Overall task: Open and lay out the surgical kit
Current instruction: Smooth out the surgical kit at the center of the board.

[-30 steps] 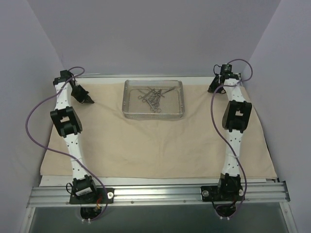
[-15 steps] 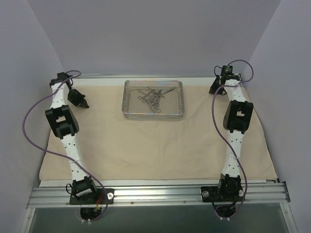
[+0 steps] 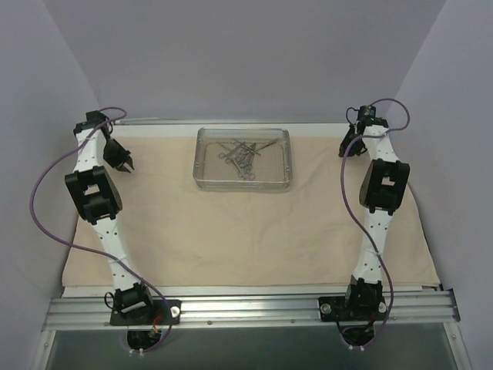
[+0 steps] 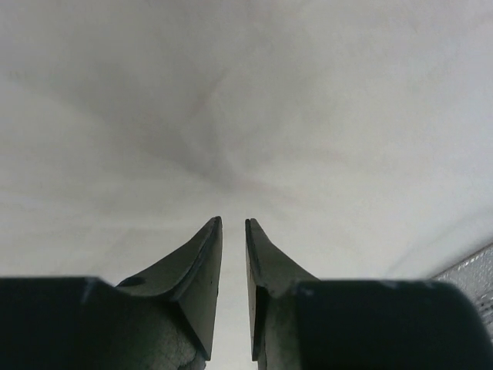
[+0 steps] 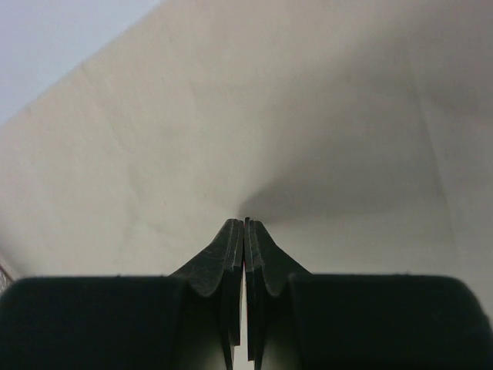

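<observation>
Both arms have swung outward; the left gripper (image 3: 123, 163), slightly parted, and the right gripper (image 3: 349, 146), closed on nothing, hang over the large beige cloth wrap (image 3: 246, 231), flanking the rectangular silver wire-mesh tray (image 3: 243, 185) of thin steel ring-handled instruments (image 3: 243, 154).

The beige cloth wrap (image 3: 246, 231) lay opened out flat, spread wide from left to right, with faint creases (clearest in the wrist views). On its far middle part sat the rectangular silver wire-mesh tray (image 3: 199, 158), its long side running left to right. Inside it, the thin steel ring-handled instruments (image 3: 243, 153) lay in a loose crisscrossed heap near the centre, overlapping one another; their number could not be told.
</observation>
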### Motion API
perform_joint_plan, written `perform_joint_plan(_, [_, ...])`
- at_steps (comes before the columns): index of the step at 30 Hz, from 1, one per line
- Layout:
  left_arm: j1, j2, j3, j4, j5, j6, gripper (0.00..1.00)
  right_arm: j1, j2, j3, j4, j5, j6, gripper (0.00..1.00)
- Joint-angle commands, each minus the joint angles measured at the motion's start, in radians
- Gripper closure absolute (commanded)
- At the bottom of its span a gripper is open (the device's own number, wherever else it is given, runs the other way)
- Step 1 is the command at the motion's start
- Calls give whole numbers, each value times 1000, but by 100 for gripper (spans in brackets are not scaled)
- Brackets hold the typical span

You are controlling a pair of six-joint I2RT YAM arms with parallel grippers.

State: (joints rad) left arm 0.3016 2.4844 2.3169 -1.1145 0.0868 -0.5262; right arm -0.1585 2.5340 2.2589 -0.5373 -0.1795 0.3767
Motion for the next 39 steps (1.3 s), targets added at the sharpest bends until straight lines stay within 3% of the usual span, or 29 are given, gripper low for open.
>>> perform_joint_plan(1, [-59, -209, -98, 45, -39, 57, 72, 2, -261, -120, -96, 23, -16, 100])
perform_joint_plan(5, [-94, -335, -353, 122, 7, 77, 72, 33, -437, -423, -150, -27, -28, 100])
perform_joint_plan(9, [-96, -383, -497, 136, 21, 68, 73, 40, -598, -632, -167, -51, -15, 100])
perform_joint_plan(16, [-94, -430, -698, 196, 53, 45, 77, 11, -617, -719, -279, 15, -56, 100])
perform_joint_plan(24, [-94, -387, -705, 191, 56, 31, 80, -25, -547, -857, -262, 132, -81, 100])
perform_joint_plan(29, [-70, -392, -729, 188, 44, 28, 82, -75, -592, -978, -283, 311, -44, 100])
perform_joint_plan(34, [-44, -392, -748, 177, 22, 29, 82, -125, -667, -980, -357, 506, -33, 100])
perform_joint_plan(36, [-33, -398, -755, 179, 25, 40, 83, -127, -676, -932, -374, 497, -50, 100])
perform_joint_plan(39, [-32, -421, -757, 183, 15, 52, 84, -57, -696, -851, -343, 360, -73, 100])
